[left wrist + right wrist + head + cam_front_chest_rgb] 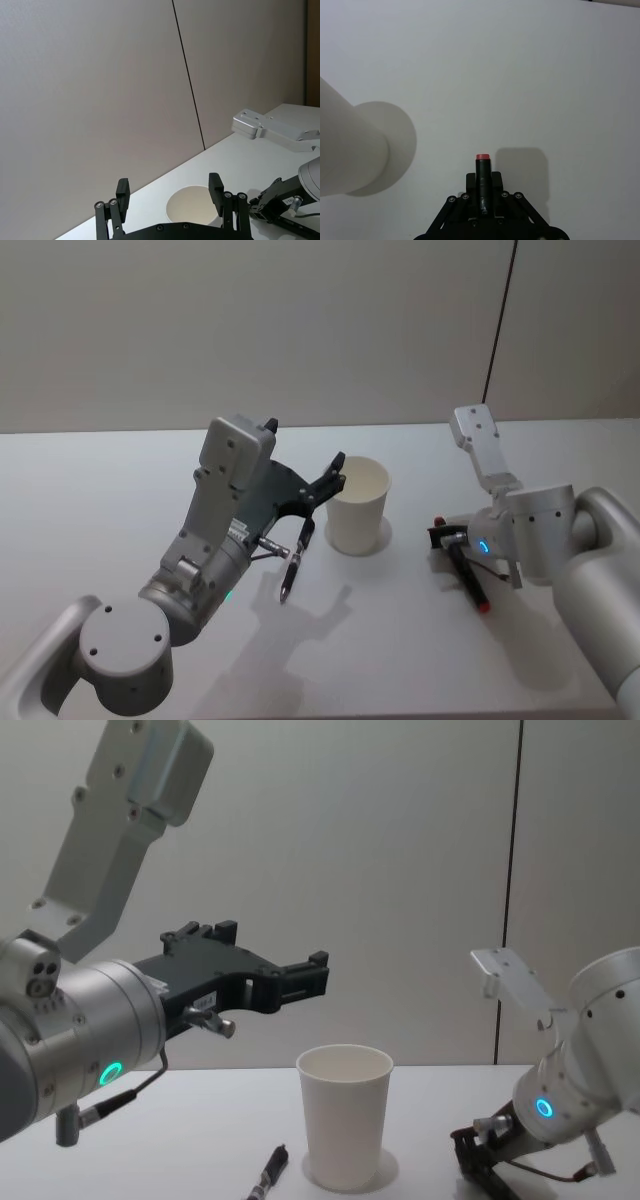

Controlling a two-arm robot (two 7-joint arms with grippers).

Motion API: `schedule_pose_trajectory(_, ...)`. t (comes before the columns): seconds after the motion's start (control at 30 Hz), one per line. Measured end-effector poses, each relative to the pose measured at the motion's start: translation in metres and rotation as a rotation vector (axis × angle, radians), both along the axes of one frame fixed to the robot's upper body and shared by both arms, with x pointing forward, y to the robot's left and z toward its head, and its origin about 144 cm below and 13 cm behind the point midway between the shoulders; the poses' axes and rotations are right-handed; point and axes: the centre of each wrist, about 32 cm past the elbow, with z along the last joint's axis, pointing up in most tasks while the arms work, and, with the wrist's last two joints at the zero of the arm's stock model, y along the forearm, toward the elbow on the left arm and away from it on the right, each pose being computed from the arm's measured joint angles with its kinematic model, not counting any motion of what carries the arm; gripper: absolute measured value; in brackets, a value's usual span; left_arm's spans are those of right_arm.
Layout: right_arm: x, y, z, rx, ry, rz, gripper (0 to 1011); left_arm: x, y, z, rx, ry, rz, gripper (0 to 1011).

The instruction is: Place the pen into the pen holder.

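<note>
The pen holder, a plain white paper cup, stands upright mid-table, also seen at cup and cup. My left gripper hovers open just left of and above its rim, fingers spread with nothing between them. A black pen lies on the table below that gripper, left of the cup, also pen. Right of the cup, my right gripper sits low at the table, shut on a second black pen with a red end, whose red tip points toward me.
The white table runs back to a grey wall with a dark vertical seam. The cup's side lies close to my right gripper. Open tabletop lies in front of the cup and at the far left.
</note>
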Motion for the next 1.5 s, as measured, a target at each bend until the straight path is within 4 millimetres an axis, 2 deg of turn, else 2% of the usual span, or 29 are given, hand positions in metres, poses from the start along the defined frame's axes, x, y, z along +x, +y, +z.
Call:
schedule_pose_trajectory(0.5, -0.005, -0.005, 0.007, 0.027, -0.089, 0.002, 165, 0.000, 0.000, 0.000, 0.000, 0.000, 0.000, 1002)
schedule_pose_trajectory(1.07, -0.025, -0.018, 0.022, 0.122, -0.339, 0.064, 165, 0.000, 0.000, 0.000, 0.000, 0.000, 0.000, 1000)
schedule_pose_trajectory(1.5, -0.036, -0.025, 0.024, 0.197, -0.542, 0.125, 165, 0.000, 0.000, 0.000, 0.000, 0.000, 0.000, 1002)
